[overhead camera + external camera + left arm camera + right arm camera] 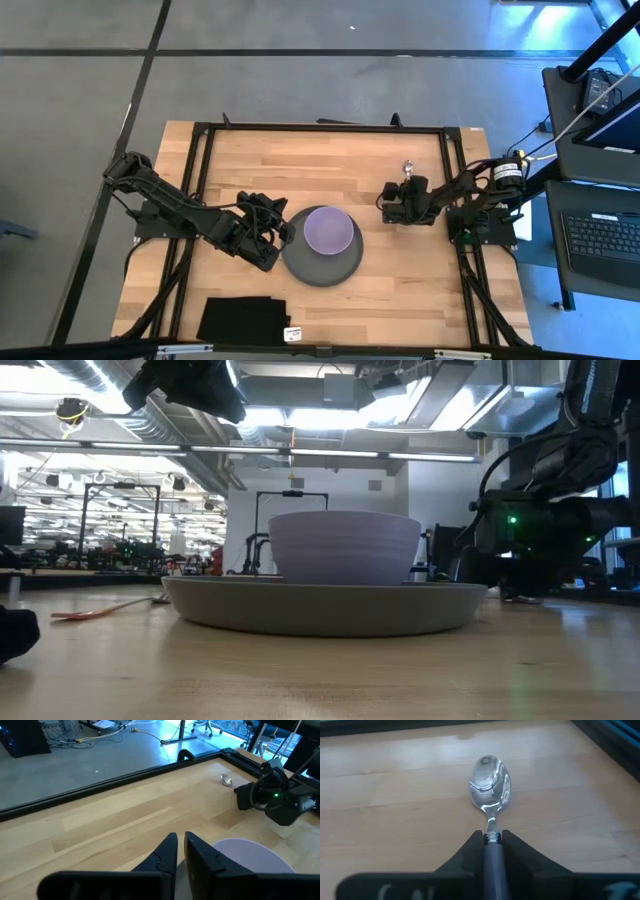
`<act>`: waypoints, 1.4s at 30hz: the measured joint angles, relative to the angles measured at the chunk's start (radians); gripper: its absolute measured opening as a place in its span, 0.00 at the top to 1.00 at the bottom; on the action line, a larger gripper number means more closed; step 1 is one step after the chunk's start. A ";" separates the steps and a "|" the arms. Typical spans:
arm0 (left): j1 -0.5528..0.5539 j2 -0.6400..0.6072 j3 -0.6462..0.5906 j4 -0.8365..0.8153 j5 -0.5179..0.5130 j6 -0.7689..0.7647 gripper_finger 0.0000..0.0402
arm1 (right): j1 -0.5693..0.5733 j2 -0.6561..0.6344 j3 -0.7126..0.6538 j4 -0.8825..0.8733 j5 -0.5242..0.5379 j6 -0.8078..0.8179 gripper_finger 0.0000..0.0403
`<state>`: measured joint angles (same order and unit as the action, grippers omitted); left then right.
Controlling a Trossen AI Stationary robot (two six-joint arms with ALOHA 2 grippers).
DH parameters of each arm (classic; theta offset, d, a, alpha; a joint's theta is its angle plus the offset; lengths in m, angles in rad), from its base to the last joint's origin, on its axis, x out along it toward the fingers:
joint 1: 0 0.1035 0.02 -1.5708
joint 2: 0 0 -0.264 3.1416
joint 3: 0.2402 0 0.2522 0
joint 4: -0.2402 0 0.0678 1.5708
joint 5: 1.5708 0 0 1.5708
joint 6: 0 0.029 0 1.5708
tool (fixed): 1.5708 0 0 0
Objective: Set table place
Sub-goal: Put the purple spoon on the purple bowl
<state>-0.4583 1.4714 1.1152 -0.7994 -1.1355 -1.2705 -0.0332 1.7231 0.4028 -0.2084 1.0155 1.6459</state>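
floor [300, 25]: grey concrete | ceiling lights [300, 455]: bright strips | side desk [600, 215]: dark

Both arms built of dark, near-black angular segments. Left arm [180, 212] seen as chain of blocky links, with black cables trailing along its base. Right arm [470, 190] fitted with round silver-and-yellow part near its base; pale cable strung from there toward picture's edge. Small green light shown on right arm's housing. Left gripper [180, 851] formed of two black wedge-shaped fingers with matte finish. Right gripper [491, 845] formed alike, fingers flaring wide toward broad black body bearing faint pale marks.
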 joint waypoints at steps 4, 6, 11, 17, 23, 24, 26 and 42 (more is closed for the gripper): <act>0.000 0.000 0.000 0.000 -0.001 0.000 0.91 | 0.023 0.000 0.000 0.009 0.005 -0.001 0.86; 0.000 0.000 0.000 0.000 -0.001 0.000 0.90 | 0.031 0.000 0.000 0.011 0.005 -0.005 0.86; 0.000 0.000 0.000 0.000 -0.003 0.000 0.89 | 0.073 -0.014 0.001 0.013 0.004 -0.090 0.86; 0.003 0.000 0.000 0.000 -0.006 0.000 0.91 | 0.142 -0.133 0.008 0.008 0.013 -0.287 0.86; 0.003 0.000 0.000 0.000 -0.006 0.000 0.94 | 0.222 -0.310 0.074 0.004 -0.030 -0.617 0.86; 0.003 0.000 0.000 0.000 -0.006 0.000 0.95 | 0.232 -0.339 0.091 0.004 -0.064 -0.691 0.86; 0.003 0.000 0.000 0.000 -0.006 0.000 0.96 | 0.252 -0.390 0.131 0.003 -0.150 -0.817 0.86; 0.006 0.000 0.000 -0.015 -0.006 0.000 0.98 | 0.307 -0.360 0.647 -0.396 -0.717 -1.078 0.86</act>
<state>-0.4522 1.4715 1.1152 -0.8148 -1.1418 -1.2709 0.2741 1.3635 1.0503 -0.6047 0.2982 0.5680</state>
